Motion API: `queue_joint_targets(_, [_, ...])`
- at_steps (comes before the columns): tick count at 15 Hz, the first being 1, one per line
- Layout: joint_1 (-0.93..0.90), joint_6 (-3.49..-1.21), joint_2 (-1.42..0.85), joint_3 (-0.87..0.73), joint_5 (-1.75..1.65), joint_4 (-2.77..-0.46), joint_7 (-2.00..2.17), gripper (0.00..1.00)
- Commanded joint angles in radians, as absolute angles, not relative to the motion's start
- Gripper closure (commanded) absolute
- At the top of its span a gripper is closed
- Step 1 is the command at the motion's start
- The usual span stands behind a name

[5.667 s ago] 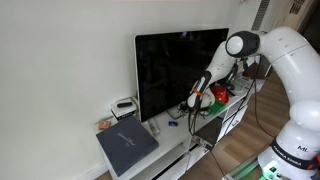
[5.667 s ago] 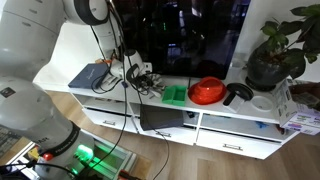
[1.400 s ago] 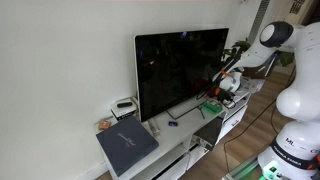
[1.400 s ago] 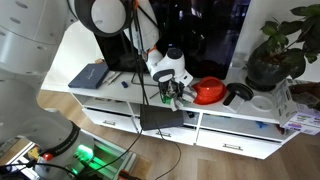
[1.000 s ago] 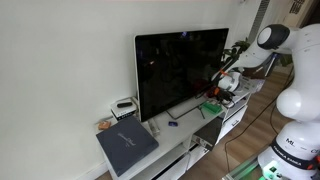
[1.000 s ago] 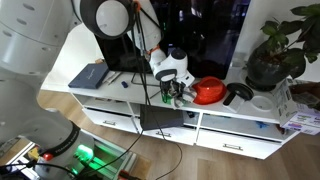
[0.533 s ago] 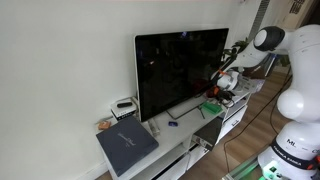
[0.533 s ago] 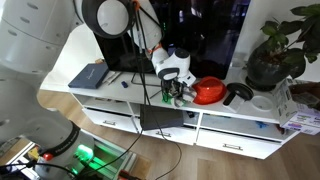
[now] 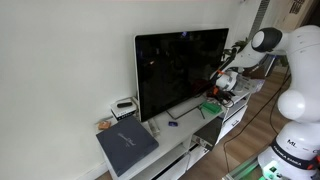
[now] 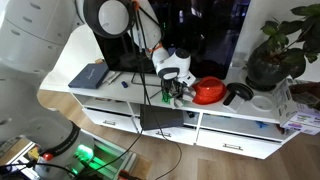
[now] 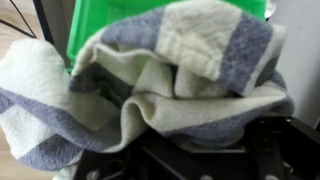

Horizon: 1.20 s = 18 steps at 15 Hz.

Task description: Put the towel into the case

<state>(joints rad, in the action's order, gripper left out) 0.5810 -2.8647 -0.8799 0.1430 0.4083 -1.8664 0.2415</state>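
Wrist view: crumpled grey-and-cream striped towel (image 11: 150,85).

On the wrist view the towel (image 11: 160,90) fills my screen, runs off the left edge and hides most of the green case (image 11: 100,20). The end effector (image 11: 190,155) is a dark blur beneath it, and I can't tell how its jaws stand.

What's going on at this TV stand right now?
The robot arm's gripper hangs low over the green case on the white TV stand. In the wrist view the striped towel is bunched against the case, with much of it spilling outside. It is unclear whether the gripper is holding the towel.
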Motion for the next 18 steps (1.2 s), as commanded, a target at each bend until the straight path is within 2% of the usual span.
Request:
queue_joint_targets(1, [0.570, -2.854, -0.874, 0.140, 0.461, -1.879, 0.191, 0.41])
queue_joint_targets(3, [0.574, -2.858, -0.861, 0.143, 0.470, -1.894, 0.180, 0.40])
queue_joint_targets(5, [0.577, -2.862, -0.848, 0.146, 0.479, -1.908, 0.169, 0.49])
queue_joint_targets(8, [0.580, -2.866, -0.824, 0.148, 0.488, -1.932, 0.157, 0.51])
queue_joint_targets(9, [0.583, -2.866, -0.811, 0.150, 0.494, -1.942, 0.150, 0.50])
queue_joint_targets(11, [0.587, -2.870, -0.783, 0.151, 0.503, -1.969, 0.138, 0.39])
queue_joint_targets(14, [0.585, -2.874, -0.734, 0.147, 0.514, -2.016, 0.119, 0.30])
queue_joint_targets(18, [0.575, -2.875, -0.677, 0.135, 0.520, -2.066, 0.115, 0.33])
